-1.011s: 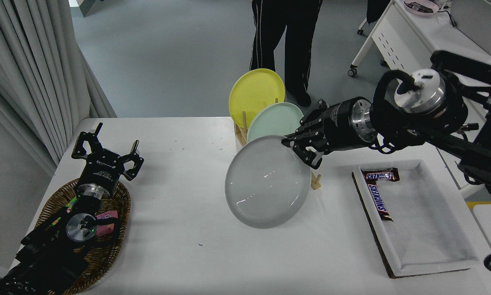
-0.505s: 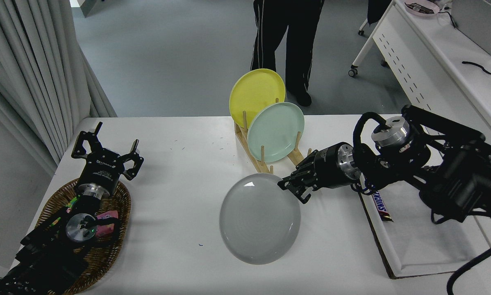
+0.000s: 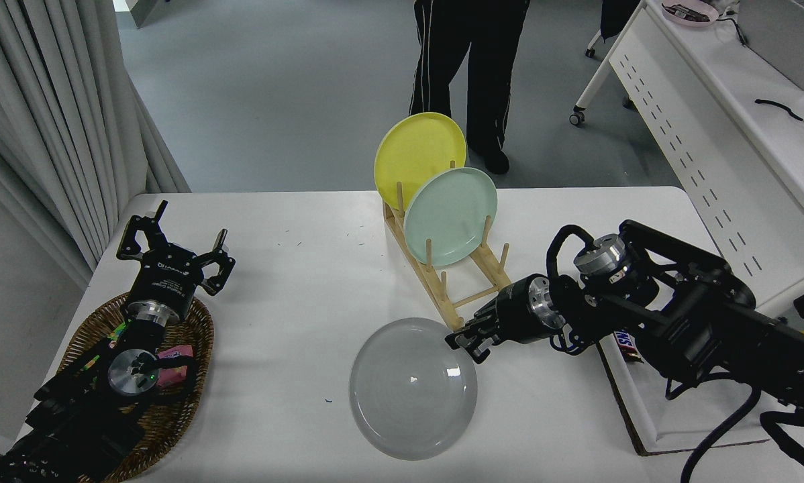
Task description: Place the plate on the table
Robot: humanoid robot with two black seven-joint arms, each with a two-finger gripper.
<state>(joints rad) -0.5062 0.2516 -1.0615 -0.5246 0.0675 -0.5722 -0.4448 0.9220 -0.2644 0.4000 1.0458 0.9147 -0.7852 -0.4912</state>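
The pale grey plate (image 3: pixel 412 389) lies low over the white table (image 3: pixel 294 288), in front of the wooden rack, its face up. My right gripper (image 3: pixel 464 343) reaches in from the right and is shut on the plate's upper right rim. Whether the plate rests fully flat on the table I cannot tell. My left gripper (image 3: pixel 174 251) is parked open at the left, above a wicker basket.
A wooden rack (image 3: pixel 459 282) holds a yellow plate (image 3: pixel 419 157) and a mint-green plate (image 3: pixel 450 215). A white tray (image 3: pixel 664 429) with a chocolate bar sits under my right arm. The wicker basket (image 3: pixel 177 396) is at the lower left. A person's legs (image 3: pixel 466 60) stand beyond the table.
My right gripper carried the grey plate out of the rack, toward the camera and down, and the plate tipped from a slant to almost flat. The left arm stayed still.
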